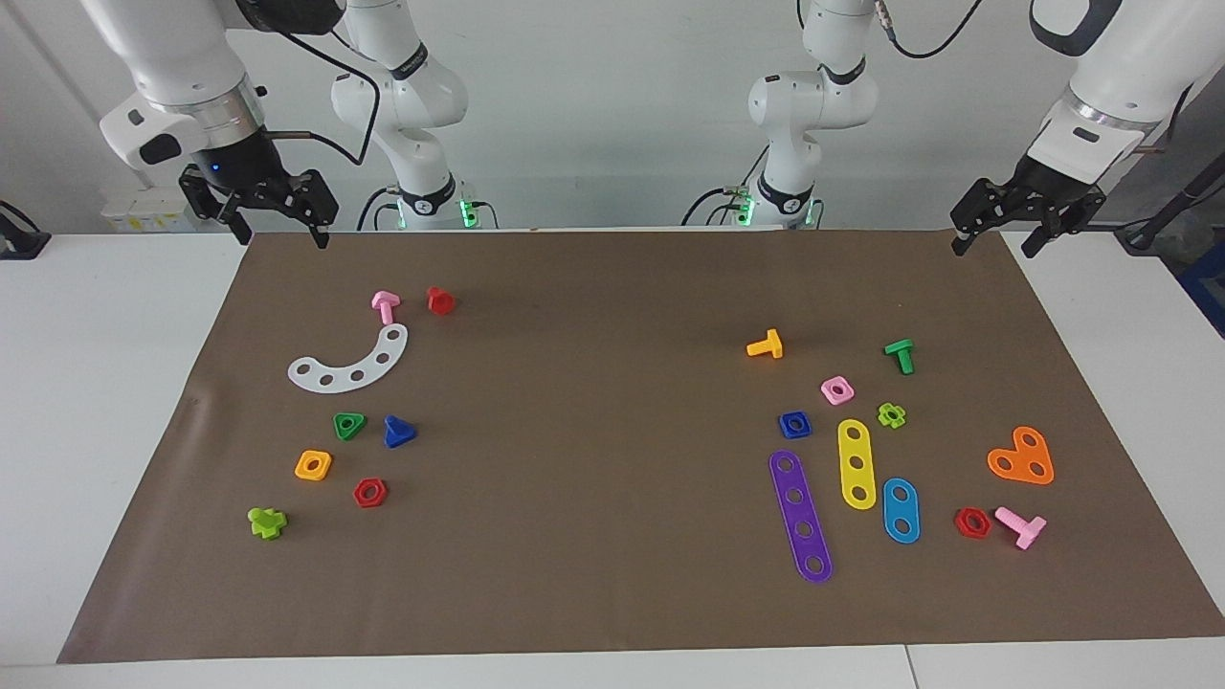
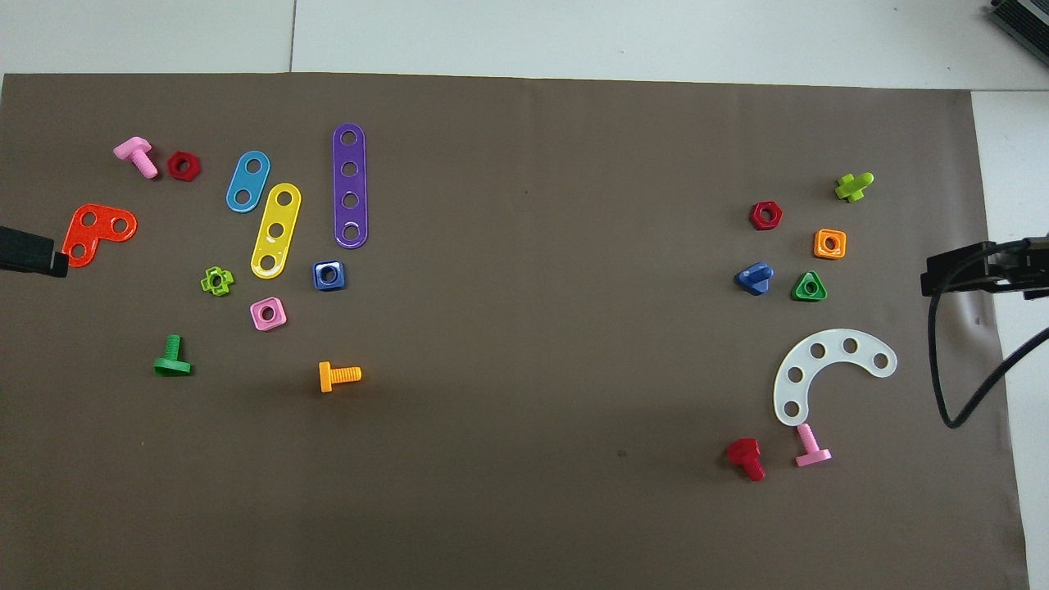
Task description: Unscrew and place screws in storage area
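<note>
the small royal-blue plastic bolt with a triangular head (image 1: 399, 432) lies on the brown paper mat (image 1: 593, 459) toward the right arm's end of the worktop, just beside a green triangular plastic nut (image 1: 348, 425) and apart from it. its matching blue square plastic nut (image 1: 794, 424) lies well apart, toward the left arm's end, beside a long purple perforated plastic strip (image 1: 801, 515) and a pink square plastic nut (image 1: 836, 389). the right claw (image 1: 278, 233) hangs over the mat's end on its own side, fingers spread and released, grasping nothing. the left claw (image 1: 995, 239) hangs over the mat's corner, likewise spread and empty.
</note>
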`<state>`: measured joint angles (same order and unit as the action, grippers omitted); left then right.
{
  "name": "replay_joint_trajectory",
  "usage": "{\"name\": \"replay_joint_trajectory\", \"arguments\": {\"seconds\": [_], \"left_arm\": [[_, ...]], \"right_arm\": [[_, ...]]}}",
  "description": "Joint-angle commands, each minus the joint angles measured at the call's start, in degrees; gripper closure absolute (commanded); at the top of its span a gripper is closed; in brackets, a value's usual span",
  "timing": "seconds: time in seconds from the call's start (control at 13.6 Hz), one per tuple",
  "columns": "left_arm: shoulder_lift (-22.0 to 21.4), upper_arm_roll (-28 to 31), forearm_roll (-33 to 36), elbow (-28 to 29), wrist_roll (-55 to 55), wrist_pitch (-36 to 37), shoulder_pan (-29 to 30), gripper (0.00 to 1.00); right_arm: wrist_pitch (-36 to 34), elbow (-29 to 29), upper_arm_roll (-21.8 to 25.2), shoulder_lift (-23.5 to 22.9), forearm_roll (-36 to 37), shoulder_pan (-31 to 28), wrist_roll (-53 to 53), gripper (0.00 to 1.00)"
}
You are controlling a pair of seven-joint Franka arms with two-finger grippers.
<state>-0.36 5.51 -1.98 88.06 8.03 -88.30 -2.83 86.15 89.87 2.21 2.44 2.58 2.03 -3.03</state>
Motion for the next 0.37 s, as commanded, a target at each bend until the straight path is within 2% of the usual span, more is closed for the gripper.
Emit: {"name": "replay_joint_trajectory", "arguments": {"seconds": [0.0, 0.29], "left_arm": [[-1.1, -0.2, -0.7, 1.4, 0.4, -0.5, 0.5, 0.00], [-1.1, -0.2, -0.7, 1.4, 0.4, -0.5, 0.5, 0.00]], "right_arm": [[0.7, 1.4, -0.2, 1.2, 0.9, -0.4, 1.3, 0.00], [0.7, 1.4, -0.2, 1.1, 0.6, -0.5, 0.9, 0.00]]}}
